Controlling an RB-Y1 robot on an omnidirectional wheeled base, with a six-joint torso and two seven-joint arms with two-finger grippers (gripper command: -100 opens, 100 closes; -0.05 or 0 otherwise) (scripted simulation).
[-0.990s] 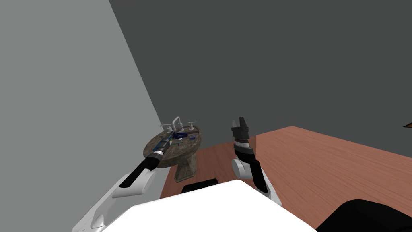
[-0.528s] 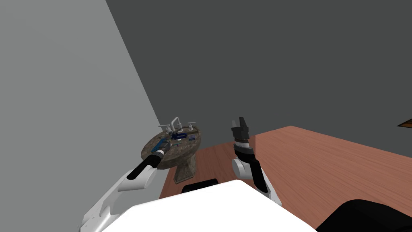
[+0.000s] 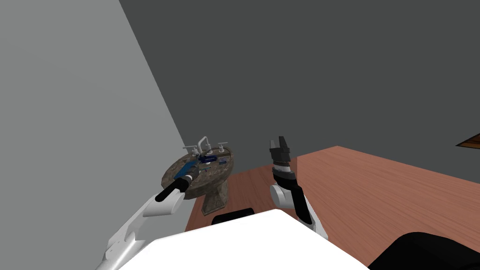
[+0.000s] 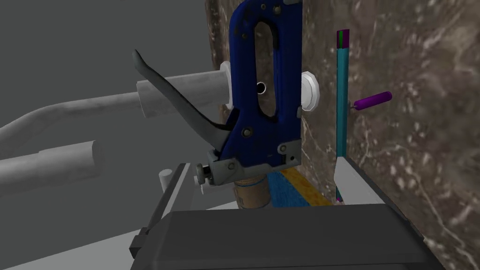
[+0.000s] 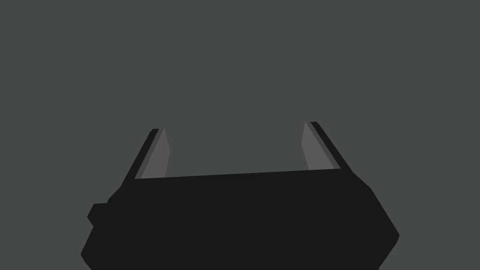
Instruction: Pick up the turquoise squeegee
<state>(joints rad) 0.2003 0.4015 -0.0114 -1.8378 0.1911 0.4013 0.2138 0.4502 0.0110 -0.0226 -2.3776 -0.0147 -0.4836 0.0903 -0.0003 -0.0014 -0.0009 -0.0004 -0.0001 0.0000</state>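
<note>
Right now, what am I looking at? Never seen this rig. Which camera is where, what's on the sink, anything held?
This is a simulated robot with two arms. The wide picture comes from its head, looking down. A stone-patterned sink with a tap stands in a corner. The left arm reaches over it, and the right arm is raised beside it. The other two pictures come from a camera on each wrist, looking along that arm's claw. In the left wrist view the left claw is open above the sink top. A blue staple gun sits straight ahead of it. The thin turquoise squeegee, with a purple handle, runs alongside one finger. What looks like a blue and yellow sponge lies close to the claw. Nothing is held. The right claw is open and empty too.
</note>
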